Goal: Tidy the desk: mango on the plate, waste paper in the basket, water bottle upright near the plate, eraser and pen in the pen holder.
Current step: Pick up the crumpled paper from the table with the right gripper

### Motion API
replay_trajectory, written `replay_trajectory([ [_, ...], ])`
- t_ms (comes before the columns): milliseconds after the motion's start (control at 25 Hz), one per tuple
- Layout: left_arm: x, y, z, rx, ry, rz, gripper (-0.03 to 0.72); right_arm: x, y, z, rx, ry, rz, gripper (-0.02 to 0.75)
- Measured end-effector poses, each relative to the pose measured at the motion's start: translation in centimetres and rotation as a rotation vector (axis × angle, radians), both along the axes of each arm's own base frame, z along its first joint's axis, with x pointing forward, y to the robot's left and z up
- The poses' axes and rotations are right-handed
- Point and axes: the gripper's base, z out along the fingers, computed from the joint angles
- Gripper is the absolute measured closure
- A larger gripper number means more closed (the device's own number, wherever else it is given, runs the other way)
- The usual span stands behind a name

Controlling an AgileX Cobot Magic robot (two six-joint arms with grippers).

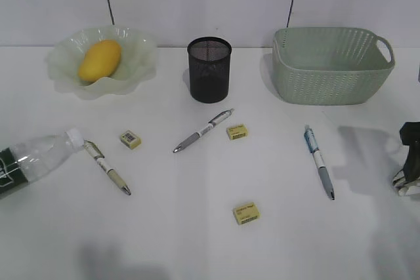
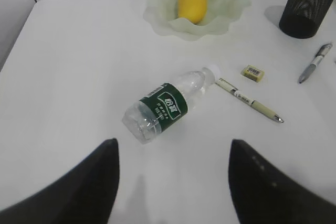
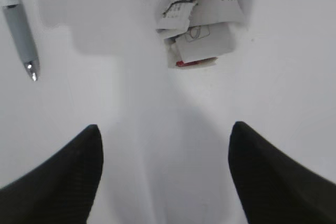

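Observation:
The mango (image 1: 100, 60) lies in the green ruffled plate (image 1: 141, 49) at the back left. The water bottle (image 1: 33, 159) lies on its side at the left edge, cap toward the middle. My left gripper (image 2: 173, 142) is open and empty, high above the desk and well back from the bottle. The waste paper (image 3: 202, 24) lies on the desk ahead of my open, empty right gripper (image 3: 165, 125), which shows at the right edge of the exterior view (image 1: 411, 155). The black pen holder (image 1: 210, 69) and the basket (image 1: 331, 63) stand at the back.
Three pens lie on the desk: a cream one (image 1: 107, 168) by the bottle cap, a grey one (image 1: 203, 130) in the middle, a blue one (image 1: 319, 160) at the right. Three yellow erasers (image 1: 130, 139), (image 1: 237, 131), (image 1: 246, 212) lie between them.

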Motion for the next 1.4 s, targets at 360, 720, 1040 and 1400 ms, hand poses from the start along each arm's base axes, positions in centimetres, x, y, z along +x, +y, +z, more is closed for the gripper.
replay_trajectory([
  [360, 0.0, 0.0, 0.0, 0.000, 0.000, 0.000, 0.190, 1.1, -0.2, -2.6, -0.016, 0.044, -0.111, 0.154],
  [720, 0.0, 0.0, 0.0, 0.000, 0.000, 0.000, 0.190, 1.9, -1.0, -4.1, -0.097, 0.034, -0.119, 0.154],
  [1040, 0.0, 0.0, 0.0, 0.000, 0.000, 0.000, 0.190, 2.7, -0.9, -5.4, -0.084, 0.015, -0.131, 0.154],
  [1400, 0.0, 0.0, 0.0, 0.000, 0.000, 0.000, 0.190, 3.1, -0.8, -7.3, -0.082, 0.043, -0.139, 0.292],
])
